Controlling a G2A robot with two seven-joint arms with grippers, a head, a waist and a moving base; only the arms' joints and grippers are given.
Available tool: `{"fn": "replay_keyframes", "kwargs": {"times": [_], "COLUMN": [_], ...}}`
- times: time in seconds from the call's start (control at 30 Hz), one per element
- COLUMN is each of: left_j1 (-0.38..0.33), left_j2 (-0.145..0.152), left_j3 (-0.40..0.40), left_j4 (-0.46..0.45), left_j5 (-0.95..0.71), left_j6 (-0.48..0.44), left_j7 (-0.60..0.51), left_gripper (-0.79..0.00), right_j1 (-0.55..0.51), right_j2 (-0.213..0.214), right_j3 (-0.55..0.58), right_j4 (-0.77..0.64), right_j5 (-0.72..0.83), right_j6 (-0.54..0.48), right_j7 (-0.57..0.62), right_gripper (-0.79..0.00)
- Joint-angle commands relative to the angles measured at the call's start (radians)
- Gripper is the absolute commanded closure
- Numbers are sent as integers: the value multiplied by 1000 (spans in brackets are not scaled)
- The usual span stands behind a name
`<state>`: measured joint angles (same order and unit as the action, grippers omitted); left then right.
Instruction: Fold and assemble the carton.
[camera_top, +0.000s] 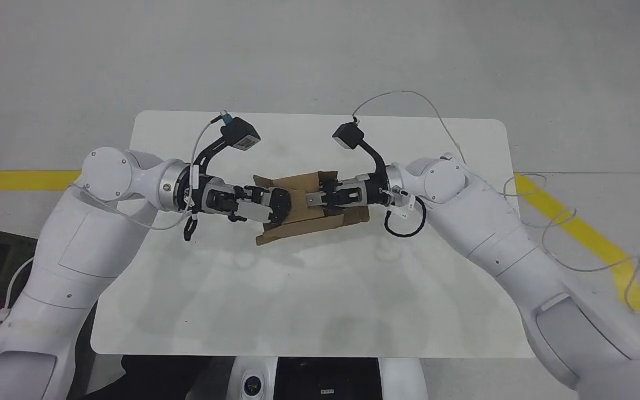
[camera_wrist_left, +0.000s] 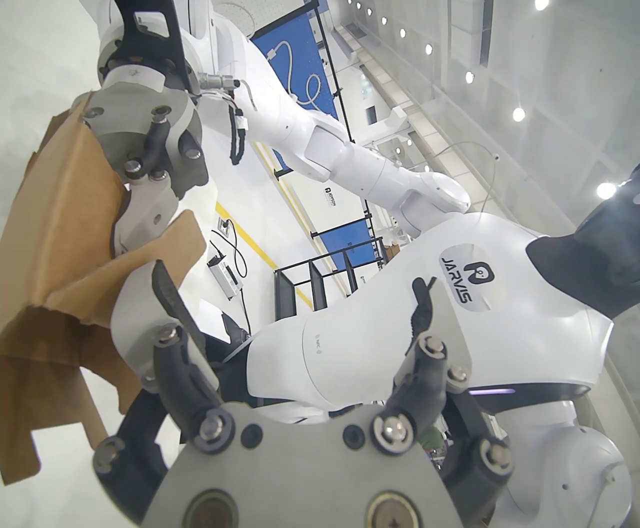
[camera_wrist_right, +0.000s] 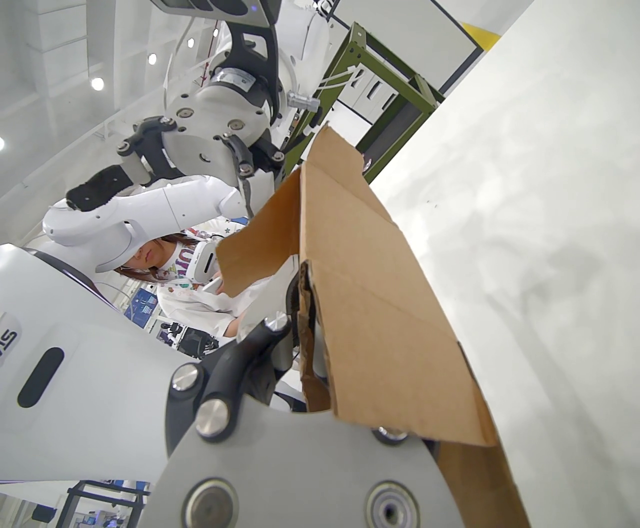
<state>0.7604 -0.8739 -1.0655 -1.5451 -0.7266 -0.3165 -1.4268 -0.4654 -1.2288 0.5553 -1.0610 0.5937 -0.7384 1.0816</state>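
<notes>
Over the middle of the tabletop (camera_top: 400, 290), the carton (camera_top: 300, 215) hangs half-formed between the two arms, its brown panels tilted and partly opened. Its lower edge is clear of the surface.

The right claw (camera_top: 315, 199) is clamped on one panel edge and appears to be the only firm hold. The left claw (camera_wrist_left: 292, 287) stands wide apart, gripping nothing. One of its fingers (camera_wrist_left: 167, 295) lies just beside, perhaps touching, a loose flap (camera_wrist_left: 172, 240).

Several things could go wrong from here:

- **Tearing at the grip.** In the right wrist view the board already looks ragged and creased where it is pinched. A hard pull or twist from the left side would probably tear it there, or work it out of the hold.
- **A missed or wrong catch.** The flap sits at the very edge of the left claw's opening. If the claw closes from this position, it may catch only a corner, pinch two layers together, or shut on air.
- **A bad fold.** A push on the flap might bend it off its crease line, which would leave the box skewed.
- **A collision.** The two claws are close together, so a small drift towards each other could knock metal on metal and jolt the carton loose.
</notes>
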Motion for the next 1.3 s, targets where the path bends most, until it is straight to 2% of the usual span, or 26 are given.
{"fn": "replay_keyframes", "kwargs": {"times": [0.0, 0.47, 0.73, 1.03, 1.27], "left_j1": [0, 12, 27, 28, 16], "left_j2": [-2, -5, 0, -3, -6], "left_j3": [2, -24, -73, -73, -78], "left_j4": [0, -32, -23, 51, 65], "left_j5": [20, 64, 48, 143, 165], "left_j6": [-5, -8, -6, -24, -37], "left_j7": [12, 32, 35, 88, 105], "left_gripper": [-785, -785, -785, -785, -785], "right_j1": [0, -18, -48, -93, -103], "right_j2": [-4, -19, 3, 30, 26], "right_j3": [3, 34, 98, 141, 120], "right_j4": [3, 23, 33, -46, -88], "right_j5": [-3, -25, -33, -51, -48], "right_j6": [0, -5, -15, 25, 55], "right_j7": [0, -5, -15, 25, 55], "right_gripper": [0, 0, 0, 0, 0]}}
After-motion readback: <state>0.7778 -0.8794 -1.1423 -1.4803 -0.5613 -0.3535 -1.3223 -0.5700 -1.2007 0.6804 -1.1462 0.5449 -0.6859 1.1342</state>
